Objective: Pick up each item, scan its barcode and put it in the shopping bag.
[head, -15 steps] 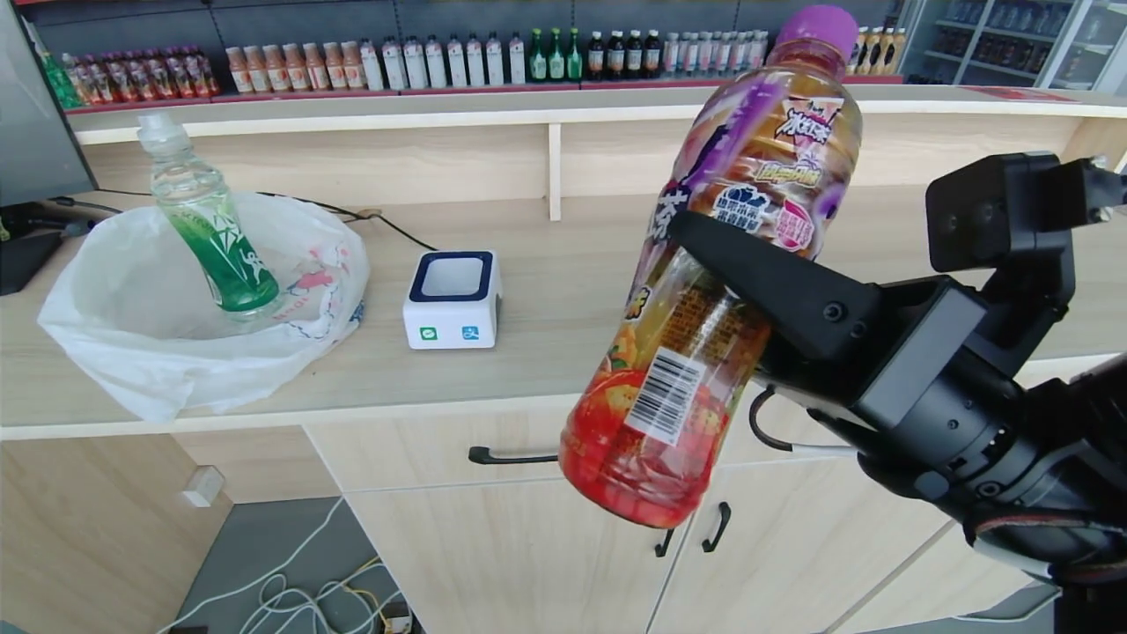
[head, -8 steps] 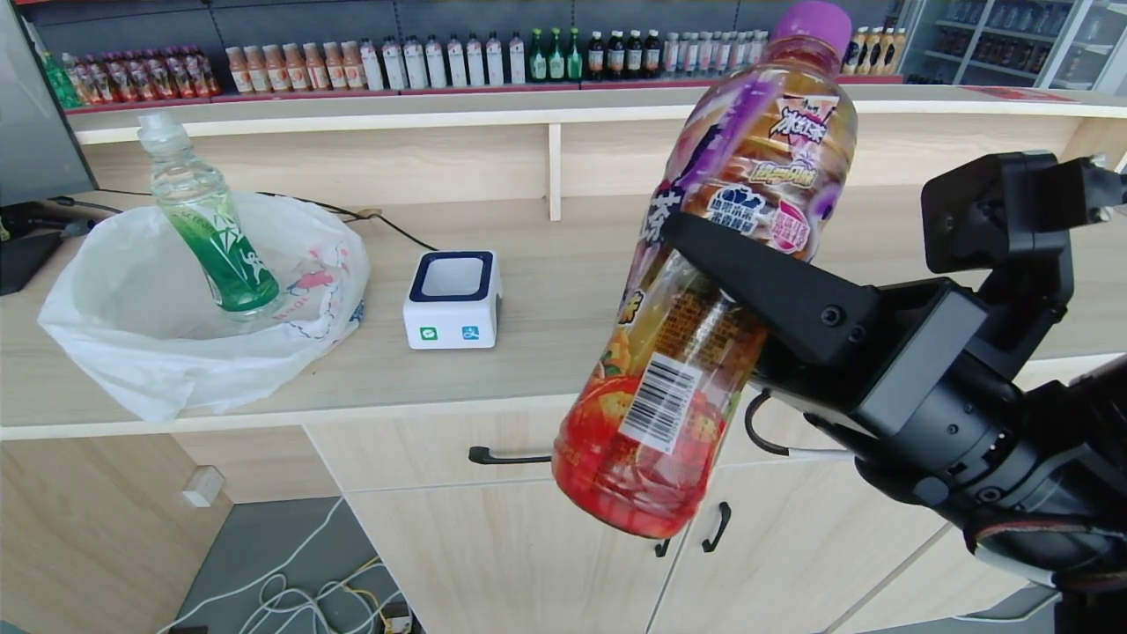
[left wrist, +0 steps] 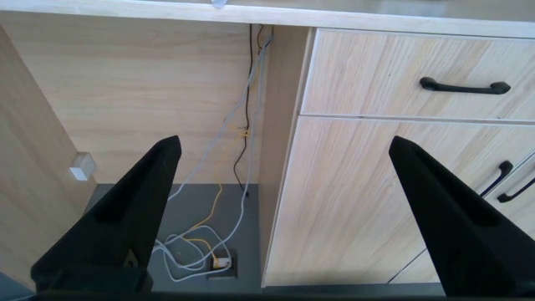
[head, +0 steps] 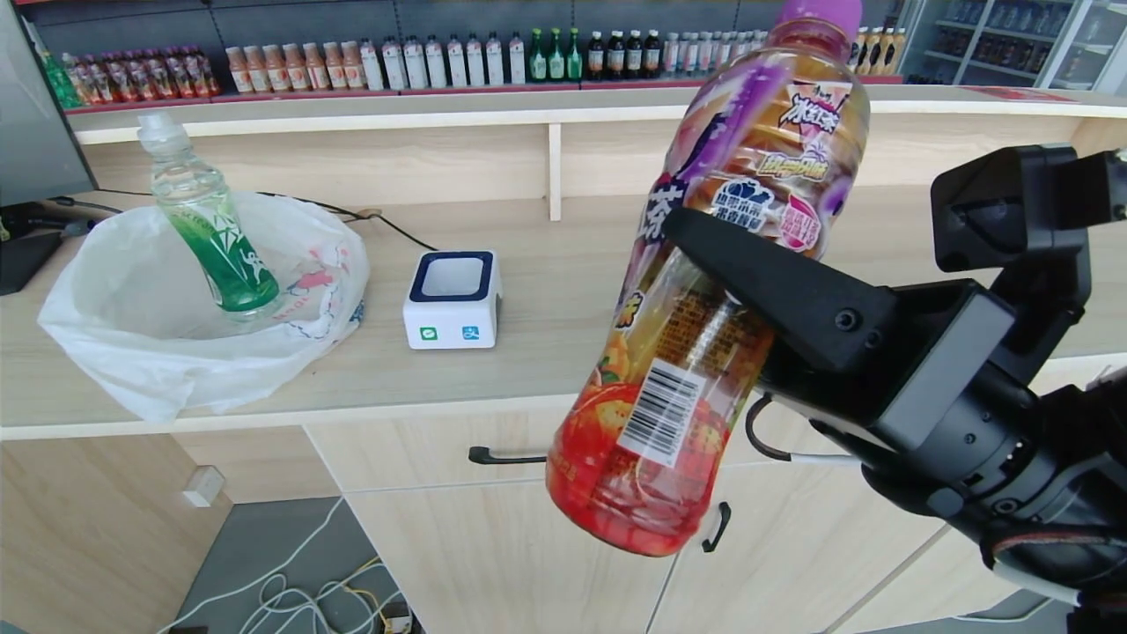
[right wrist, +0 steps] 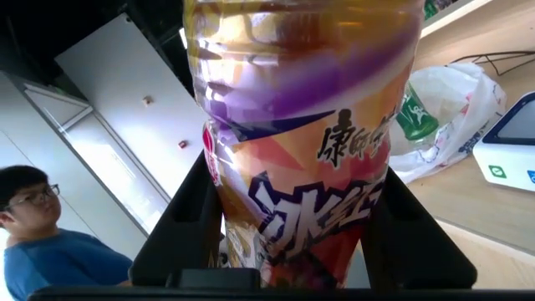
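Note:
My right gripper (head: pixel 704 264) is shut on a tea bottle (head: pixel 704 291) with a purple cap and an orange and purple label, held tilted in the air in front of the counter, its barcode (head: pixel 659 412) facing the head camera. In the right wrist view the tea bottle (right wrist: pixel 305 134) sits between the two black fingers (right wrist: pixel 180 226). A white barcode scanner (head: pixel 453 299) stands on the counter. To its left lies the white shopping bag (head: pixel 150 343), and a green-labelled bottle (head: pixel 211 229) stands tilted inside it. My left gripper (left wrist: pixel 280 209) is open below the counter, facing the cabinet fronts.
A wooden divider (head: pixel 555 167) and a raised shelf run along the counter's back. A dark monitor (head: pixel 31 114) stands at the far left. Cabinet drawers with black handles (head: pixel 506 456) lie below the counter edge, and cables (head: pixel 290 590) trail on the floor.
The tea bottle in my right gripper has shifted slightly toward the head camera, its base now further down and a little left. The bag, green bottle and scanner have not moved.

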`<state>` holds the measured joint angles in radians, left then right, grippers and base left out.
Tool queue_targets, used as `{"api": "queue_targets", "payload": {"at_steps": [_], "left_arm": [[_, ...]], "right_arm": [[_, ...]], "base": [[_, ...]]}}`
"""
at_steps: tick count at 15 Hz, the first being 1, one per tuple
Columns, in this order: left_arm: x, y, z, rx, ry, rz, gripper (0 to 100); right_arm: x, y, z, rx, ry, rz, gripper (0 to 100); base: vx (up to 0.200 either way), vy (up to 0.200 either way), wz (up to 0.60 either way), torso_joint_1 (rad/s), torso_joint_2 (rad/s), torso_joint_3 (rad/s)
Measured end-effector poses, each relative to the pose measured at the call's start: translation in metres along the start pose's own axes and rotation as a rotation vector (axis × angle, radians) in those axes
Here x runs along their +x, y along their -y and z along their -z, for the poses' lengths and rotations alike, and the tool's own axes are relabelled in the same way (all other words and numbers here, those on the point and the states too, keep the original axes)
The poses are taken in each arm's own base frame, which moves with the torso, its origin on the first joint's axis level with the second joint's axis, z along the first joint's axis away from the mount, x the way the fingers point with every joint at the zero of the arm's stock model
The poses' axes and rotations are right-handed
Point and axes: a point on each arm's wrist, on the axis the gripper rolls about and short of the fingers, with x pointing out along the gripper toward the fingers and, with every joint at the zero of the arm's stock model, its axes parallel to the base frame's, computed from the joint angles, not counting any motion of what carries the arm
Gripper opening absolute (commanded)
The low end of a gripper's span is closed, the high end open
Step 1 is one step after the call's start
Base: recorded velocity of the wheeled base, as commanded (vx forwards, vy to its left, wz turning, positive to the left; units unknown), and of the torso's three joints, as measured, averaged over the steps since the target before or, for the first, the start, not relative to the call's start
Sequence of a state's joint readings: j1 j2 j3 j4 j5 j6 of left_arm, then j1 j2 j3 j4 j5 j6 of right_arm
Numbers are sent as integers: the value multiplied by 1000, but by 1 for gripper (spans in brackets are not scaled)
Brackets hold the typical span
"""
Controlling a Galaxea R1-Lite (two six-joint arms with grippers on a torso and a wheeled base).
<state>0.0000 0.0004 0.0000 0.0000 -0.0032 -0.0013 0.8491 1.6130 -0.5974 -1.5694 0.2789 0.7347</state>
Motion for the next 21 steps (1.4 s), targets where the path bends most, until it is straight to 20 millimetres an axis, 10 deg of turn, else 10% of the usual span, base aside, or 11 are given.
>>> {"api": "queue_targets", "payload": {"at_steps": [21], "left_arm": [[0, 0, 0, 0, 0, 0, 100]], "right_arm": [[-13, 32, 12, -484, -27, 219, 0]], "base": [[0, 0, 0, 0, 0, 0]]}}
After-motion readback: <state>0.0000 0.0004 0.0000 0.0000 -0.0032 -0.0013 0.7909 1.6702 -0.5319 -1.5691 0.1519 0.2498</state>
